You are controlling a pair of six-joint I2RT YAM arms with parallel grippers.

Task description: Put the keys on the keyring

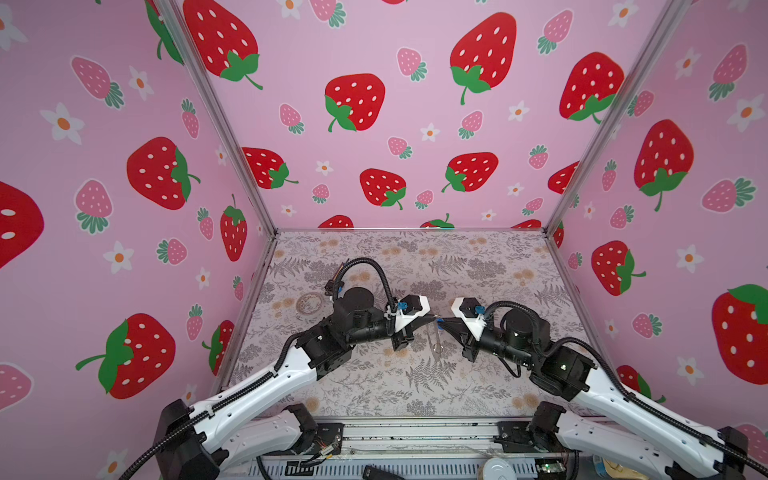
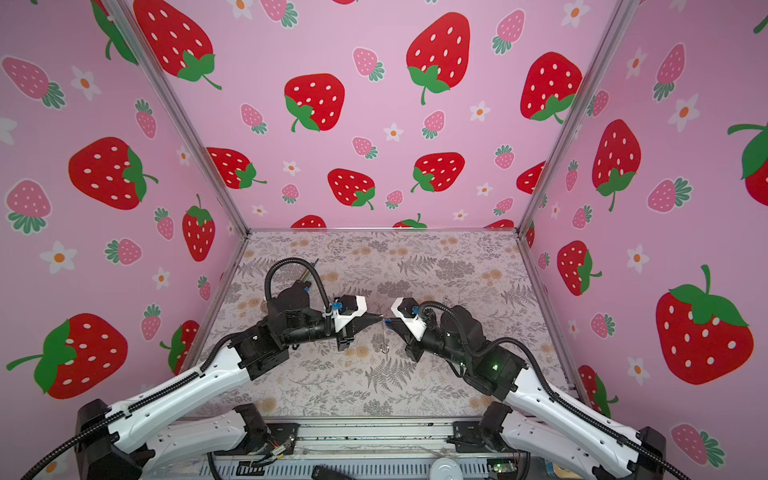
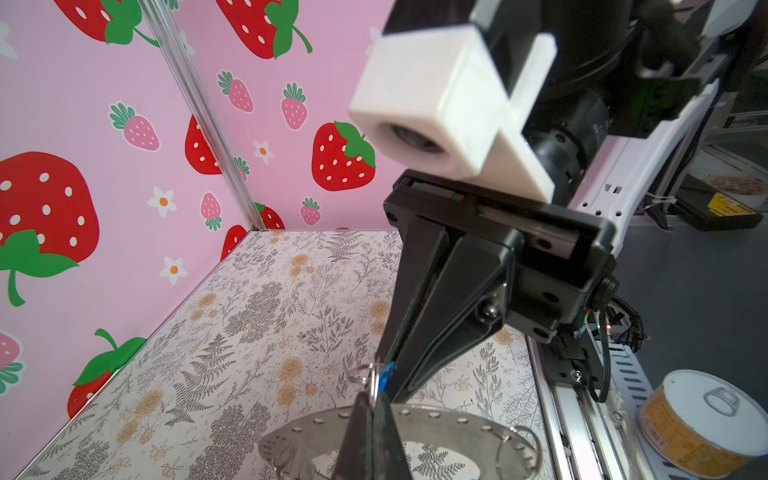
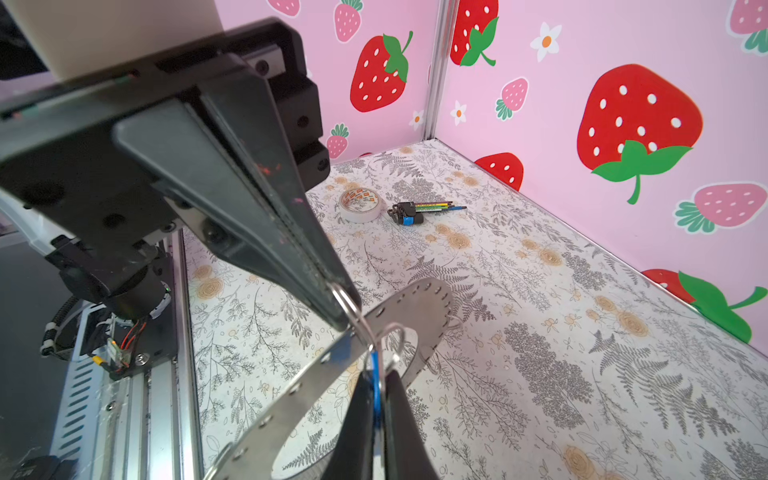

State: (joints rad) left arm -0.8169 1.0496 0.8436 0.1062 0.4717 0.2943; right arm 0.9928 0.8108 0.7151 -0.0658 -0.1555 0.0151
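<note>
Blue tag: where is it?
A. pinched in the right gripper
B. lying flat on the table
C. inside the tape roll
A: the right wrist view shows the blue tag squeezed between the two black fingers of the shut right gripper.

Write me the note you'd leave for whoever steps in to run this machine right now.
Left gripper: jaws shut on a small wire loop at the rim of the keyring, held above the table.
Right gripper: jaws shut on the blue tag of the keys, tip to tip with the left.
Done: both pieces lifted and brought together.
Left: thread the keys on; I cannot tell if they have caught yet.
</note>
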